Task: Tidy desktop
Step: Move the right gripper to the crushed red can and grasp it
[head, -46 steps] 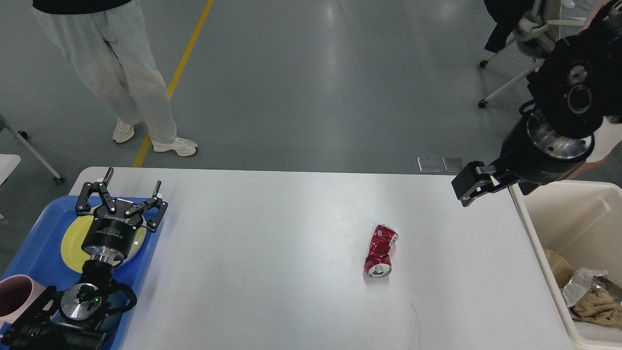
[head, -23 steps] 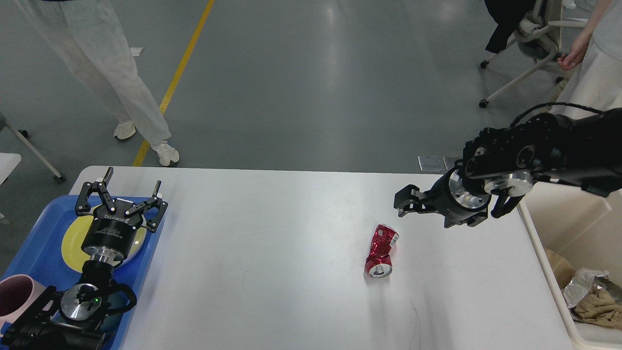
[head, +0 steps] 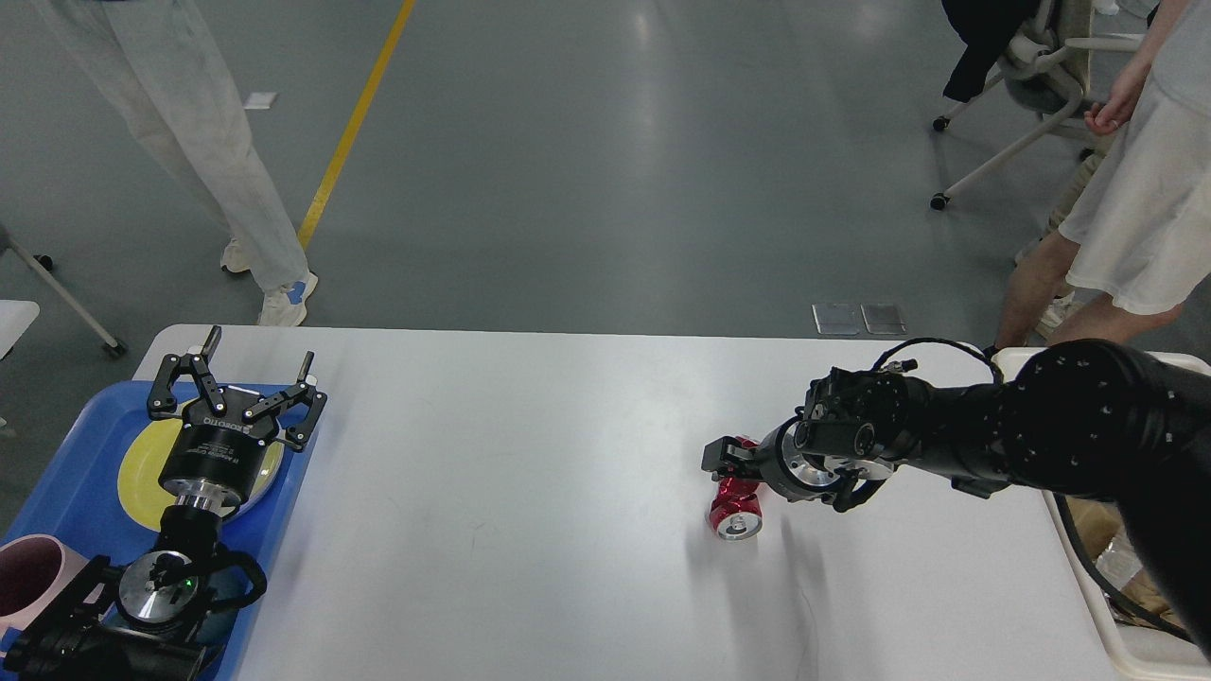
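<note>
The white desktop (head: 520,454) carries a crushed red can (head: 737,511), lying right of the middle with its top facing me. My right gripper (head: 727,460) has come down over the can's far end and hides that part. It is dark and seen nearly end-on, so its fingers cannot be told apart. My left gripper (head: 260,348) hovers open over the left end of the desktop, with nothing between its fingers.
A blue tray (head: 66,454) at the left edge holds a yellow plate (head: 140,465) and a pink mug (head: 24,572). A cream bin (head: 1131,648) stands past the right edge, behind my right arm. People stand beyond the table's far side.
My right arm has swung down and left from above the bin to the can's far end. The left arm has not moved. The person at the far left is still standing there.
</note>
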`<control>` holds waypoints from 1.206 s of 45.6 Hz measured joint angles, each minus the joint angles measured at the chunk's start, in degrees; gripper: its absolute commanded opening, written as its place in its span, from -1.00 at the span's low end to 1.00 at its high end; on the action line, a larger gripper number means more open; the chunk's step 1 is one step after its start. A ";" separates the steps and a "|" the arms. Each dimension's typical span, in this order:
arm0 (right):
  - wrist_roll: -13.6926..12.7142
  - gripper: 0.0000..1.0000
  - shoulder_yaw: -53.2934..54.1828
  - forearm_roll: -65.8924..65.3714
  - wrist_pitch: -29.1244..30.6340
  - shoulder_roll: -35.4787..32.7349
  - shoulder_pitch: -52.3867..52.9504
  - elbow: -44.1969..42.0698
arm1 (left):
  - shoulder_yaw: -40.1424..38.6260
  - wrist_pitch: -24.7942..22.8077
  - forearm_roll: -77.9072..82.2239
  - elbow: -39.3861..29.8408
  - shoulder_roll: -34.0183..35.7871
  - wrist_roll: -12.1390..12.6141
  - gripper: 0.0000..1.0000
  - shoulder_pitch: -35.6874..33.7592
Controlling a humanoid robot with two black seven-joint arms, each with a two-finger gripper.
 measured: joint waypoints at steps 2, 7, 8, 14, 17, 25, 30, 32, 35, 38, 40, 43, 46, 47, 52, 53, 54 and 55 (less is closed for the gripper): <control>0.00 1.00 0.00 -0.12 0.00 0.83 -1.35 -1.99 | 0.00 0.00 0.00 0.00 0.00 0.00 0.93 0.00; 0.06 1.00 0.02 -0.24 0.00 1.75 -3.33 -4.84 | 0.00 0.00 0.00 0.00 0.00 0.00 0.93 0.00; 0.07 1.00 0.03 -0.25 -0.01 1.82 -3.48 -5.13 | 0.00 0.00 0.00 0.00 0.00 0.00 0.93 0.00; 0.09 1.00 0.07 -0.31 -0.15 2.24 -3.87 -6.11 | 0.00 0.00 0.00 0.00 -0.01 0.00 0.93 0.00; 0.10 1.00 0.14 -0.74 -0.33 2.65 -4.37 -7.10 | 0.00 0.00 0.00 0.00 -0.01 0.00 0.93 0.00; 0.10 0.95 0.29 -2.69 -1.42 3.30 -5.89 -8.89 | 0.00 0.00 0.00 0.00 -0.01 0.00 0.93 0.00; 0.10 0.59 0.79 -2.90 -2.05 3.51 -6.00 -9.04 | 0.00 0.00 0.00 0.00 -0.01 0.00 0.93 0.00; 0.10 0.38 0.89 -2.94 -2.09 3.57 -6.06 -9.04 | 0.00 0.00 0.00 0.00 -0.01 0.00 0.93 0.00; 0.10 0.03 0.94 -3.01 -2.12 3.61 -6.32 -9.02 | 0.00 0.00 0.00 0.00 -0.01 0.00 0.93 0.00; 0.10 -0.20 0.95 -3.14 -2.12 3.63 -6.47 -8.79 | 0.00 0.00 0.00 0.00 -0.02 0.00 0.93 0.00; 0.10 -0.37 0.95 -3.36 -2.12 3.63 -6.51 -8.64 | 0.00 0.00 0.00 0.00 -0.02 0.00 0.93 0.00; 0.10 -0.66 0.96 -3.97 -2.13 3.63 -6.52 -8.47 | 0.00 0.00 0.00 0.00 -0.03 0.00 0.93 0.00; 0.10 -0.90 0.97 -4.39 -2.14 3.58 -6.51 -8.26 | 0.00 0.00 0.00 0.00 -0.04 0.00 0.93 0.00; 0.10 -0.93 0.97 -4.48 -2.15 3.54 -6.49 -8.16 | 0.00 0.00 0.00 0.00 -0.04 0.00 0.93 0.00; 0.09 -1.00 0.97 -4.60 -2.19 3.25 -6.28 -7.78 | 0.00 0.00 0.00 0.00 -0.04 0.00 0.93 0.00; 0.07 -1.00 0.98 -4.61 -2.21 3.19 -6.23 -7.69 | 0.00 0.00 0.00 0.00 -0.04 0.00 0.93 0.00; 0.05 -1.00 0.99 -4.61 -2.25 3.13 -6.17 -7.58 | 0.00 0.00 0.00 0.00 -0.04 0.00 0.93 0.00; 0.04 -1.00 1.01 -4.60 -2.29 3.07 -6.10 -7.47 | 0.00 0.00 0.00 0.00 -0.04 0.00 0.93 0.00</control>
